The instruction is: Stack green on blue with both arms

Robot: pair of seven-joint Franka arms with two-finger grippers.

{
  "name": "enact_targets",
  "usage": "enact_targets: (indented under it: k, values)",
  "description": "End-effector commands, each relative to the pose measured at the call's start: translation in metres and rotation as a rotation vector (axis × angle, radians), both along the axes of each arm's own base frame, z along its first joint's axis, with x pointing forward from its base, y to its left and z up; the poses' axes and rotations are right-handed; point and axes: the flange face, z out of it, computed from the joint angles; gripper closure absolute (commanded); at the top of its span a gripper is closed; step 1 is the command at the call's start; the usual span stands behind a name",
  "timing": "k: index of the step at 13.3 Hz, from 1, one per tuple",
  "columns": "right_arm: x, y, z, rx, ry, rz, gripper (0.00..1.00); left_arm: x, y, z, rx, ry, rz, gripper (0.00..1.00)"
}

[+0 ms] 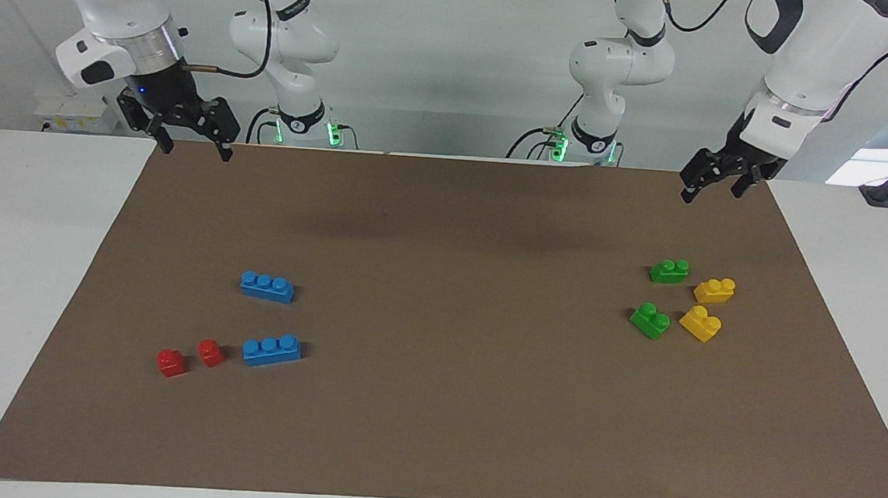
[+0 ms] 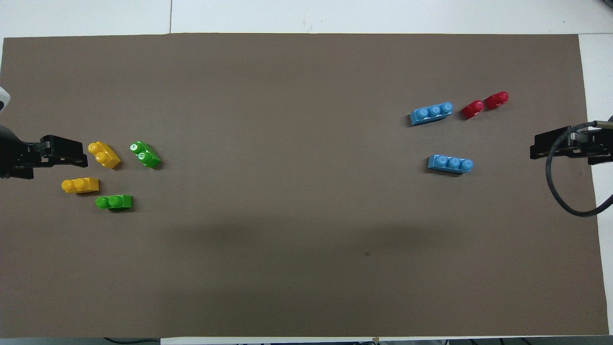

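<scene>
Both arms wait, raised. The left end effector (image 1: 713,183) hangs over the mat edge near the two green bricks (image 1: 669,271) (image 1: 650,320) and yellow bricks (image 1: 715,290); it is open and empty. The right end effector (image 1: 190,141) looks released, empty, over the mat edge near the blue bricks (image 1: 267,286) (image 1: 271,349), beside red bricks (image 1: 210,352) on the bench (image 1: 22,251).

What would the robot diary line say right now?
stage: start | green bricks, blue bricks: apart on mat | left gripper, right gripper: raised, waiting, holding nothing
</scene>
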Motion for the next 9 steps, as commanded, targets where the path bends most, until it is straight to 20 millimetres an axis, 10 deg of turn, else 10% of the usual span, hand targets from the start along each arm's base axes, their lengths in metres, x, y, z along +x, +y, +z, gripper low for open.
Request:
enact_targets:
  k: [1, 9]
  values:
    - [-0.007, -0.005, 0.001, 0.003, -0.002, 0.011, 0.00, -0.009, -0.002, 0.003, -0.011, 0.004, 0.032, 0.00]
    - [-0.009, -0.024, -0.002, 0.002, 0.006, -0.010, 0.00, -0.018, -0.001, -0.015, -0.008, 0.002, 0.105, 0.00]
